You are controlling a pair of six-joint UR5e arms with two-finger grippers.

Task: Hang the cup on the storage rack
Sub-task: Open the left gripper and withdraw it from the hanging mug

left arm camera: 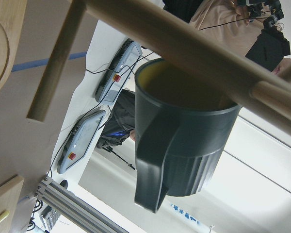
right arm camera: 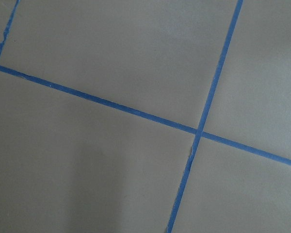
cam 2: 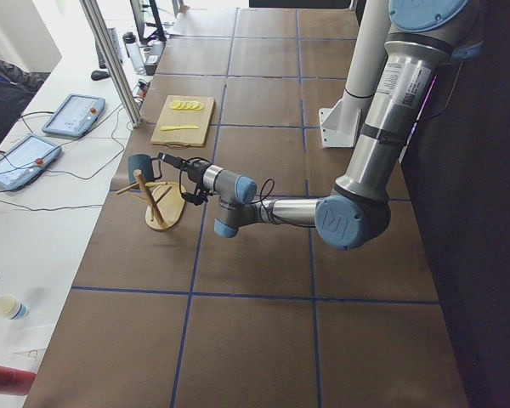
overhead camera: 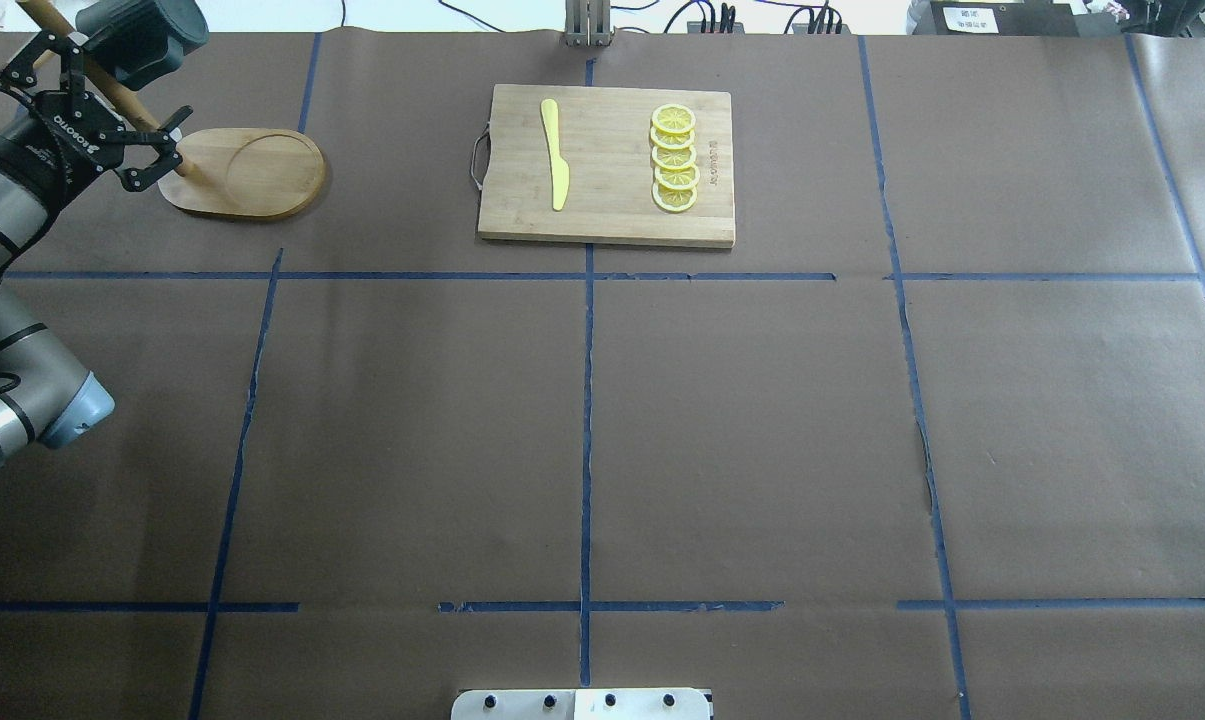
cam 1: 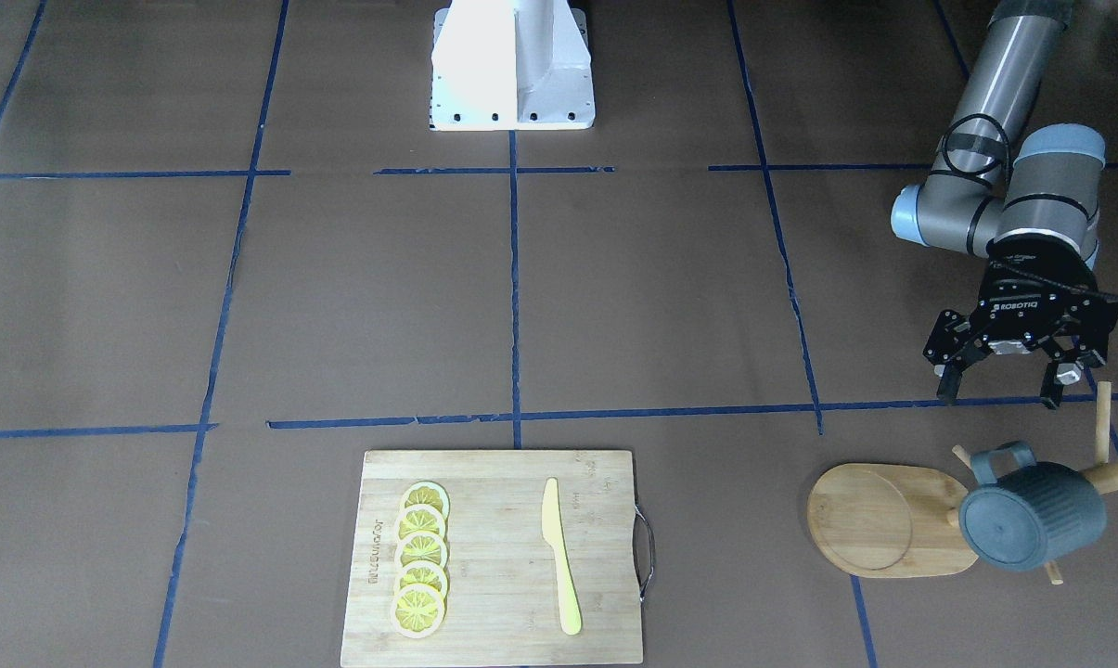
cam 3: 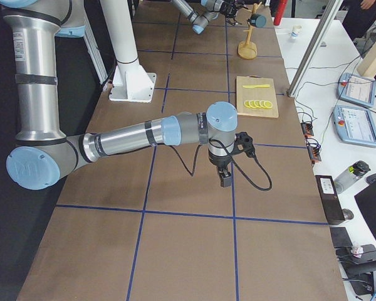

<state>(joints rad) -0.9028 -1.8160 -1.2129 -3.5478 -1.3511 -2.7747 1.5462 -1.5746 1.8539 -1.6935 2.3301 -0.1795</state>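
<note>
Filling your left wrist view, the cup [left arm camera: 184, 145] hangs on the rack [cam 1: 879, 520], lower right in the front view, so the left gripper [cam 1: 998, 397] just above it stands spread and empty, apparently done, while the right gripper is open too.

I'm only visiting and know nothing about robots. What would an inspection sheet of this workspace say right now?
Surface: brown paper-covered table marked with blue tape lines.
Job's things: the cup hangs on a peg of the storage rack.
Clutter: cutting board carrying a yellow knife and lemon slices.
Grippers: left gripper open, empty, apart from the cup; right gripper low over the table, open.
Cables: black cable loop on the left arm; another cable at the right wrist.
Surroundings: control tablets on a white side bench.
</note>
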